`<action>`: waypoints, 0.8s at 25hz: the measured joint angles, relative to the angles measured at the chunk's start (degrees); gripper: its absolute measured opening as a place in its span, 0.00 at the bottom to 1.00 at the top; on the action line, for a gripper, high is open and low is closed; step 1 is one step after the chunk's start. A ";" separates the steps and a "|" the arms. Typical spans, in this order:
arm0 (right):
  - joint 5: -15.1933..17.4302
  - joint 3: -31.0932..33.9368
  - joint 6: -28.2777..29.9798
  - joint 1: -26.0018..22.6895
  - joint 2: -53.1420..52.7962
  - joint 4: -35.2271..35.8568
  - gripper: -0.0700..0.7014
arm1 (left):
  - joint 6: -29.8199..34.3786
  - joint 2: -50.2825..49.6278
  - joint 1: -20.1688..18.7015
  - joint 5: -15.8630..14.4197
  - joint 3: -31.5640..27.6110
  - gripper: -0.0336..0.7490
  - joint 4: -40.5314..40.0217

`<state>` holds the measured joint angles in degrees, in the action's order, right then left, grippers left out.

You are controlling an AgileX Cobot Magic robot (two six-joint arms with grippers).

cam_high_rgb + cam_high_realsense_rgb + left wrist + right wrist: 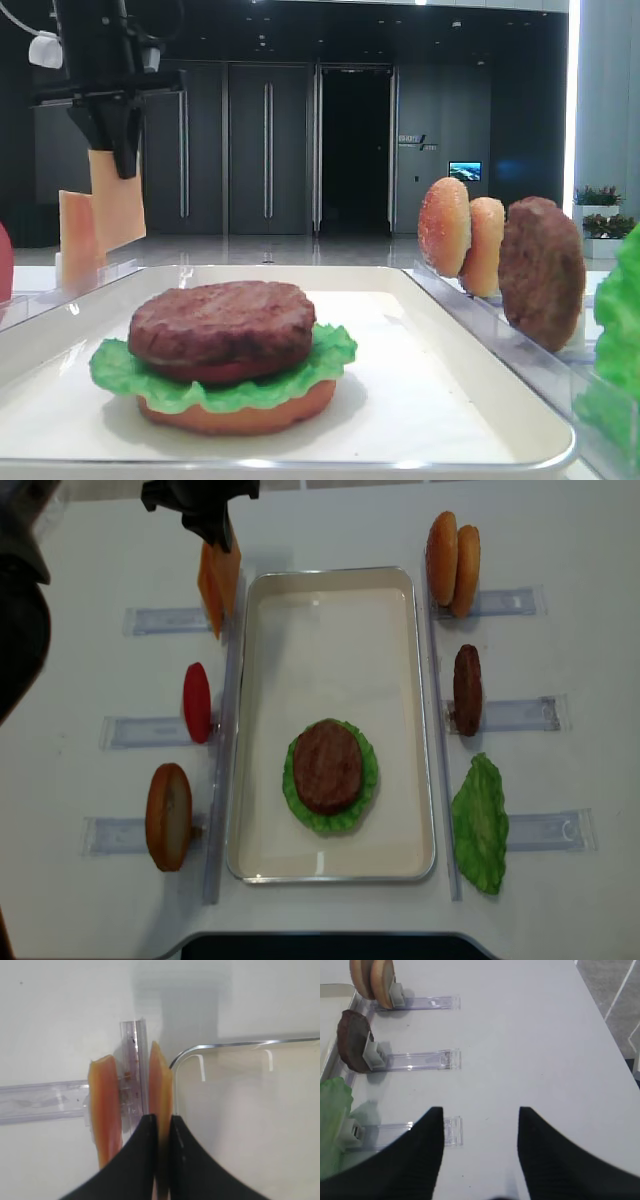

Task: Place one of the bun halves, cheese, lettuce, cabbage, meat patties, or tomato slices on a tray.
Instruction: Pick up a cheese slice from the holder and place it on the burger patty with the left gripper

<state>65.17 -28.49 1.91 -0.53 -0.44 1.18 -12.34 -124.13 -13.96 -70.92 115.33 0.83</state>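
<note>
My left gripper (161,1160) is pinched tight on one cheese (160,1085) slice, held on edge just off the tray (420,730) corner at about eleven o'clock in the overhead view — its twin slice (105,1110) stands in the clear rack (40,1102) right beside it. My right gripper (480,1135) hangs spread over bare table (530,1035) (nothing between its fingers). On the tray, toward six o'clock, a meat patty (326,766) sits on a tomato slice, on lettuce (367,780) over a bun half (240,415). Off the tray's three o'clock side stand two bun halves (452,550), another patty (467,690) and a lettuce leaf (481,823); a tomato slice (197,702) stands at nine.
</note>
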 joint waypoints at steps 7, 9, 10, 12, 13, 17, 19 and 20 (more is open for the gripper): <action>0.00 0.00 0.00 0.00 0.00 0.00 0.55 | 0.69 4.15 0.00 0.00 0.00 0.09 0.00; 0.00 0.00 0.00 0.00 0.00 0.00 0.55 | 0.75 5.38 0.00 0.00 0.00 0.09 0.08; 0.00 0.00 0.00 0.00 0.00 0.00 0.55 | 0.75 6.02 0.00 -0.06 0.00 0.09 0.22; 0.00 0.00 0.00 0.00 0.00 0.00 0.55 | 0.75 7.12 0.00 -0.06 0.00 0.09 0.56; 0.00 0.00 0.00 0.00 0.00 0.00 0.55 | 0.57 7.76 0.00 -0.06 0.00 0.09 0.84; 0.00 0.00 0.00 0.00 0.00 0.00 0.55 | -0.65 10.93 0.00 -0.12 -1.74 0.09 3.35; 0.00 0.00 0.00 0.00 0.00 0.00 0.55 | -1.05 13.07 0.00 -0.12 -4.92 0.08 3.90; 0.00 0.00 0.00 0.00 0.00 0.00 0.55 | -1.09 14.23 0.00 -0.12 -7.11 0.08 3.96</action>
<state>65.17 -28.49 1.91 -0.53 -0.44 1.18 -13.43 -109.90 -13.96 -71.04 108.22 4.79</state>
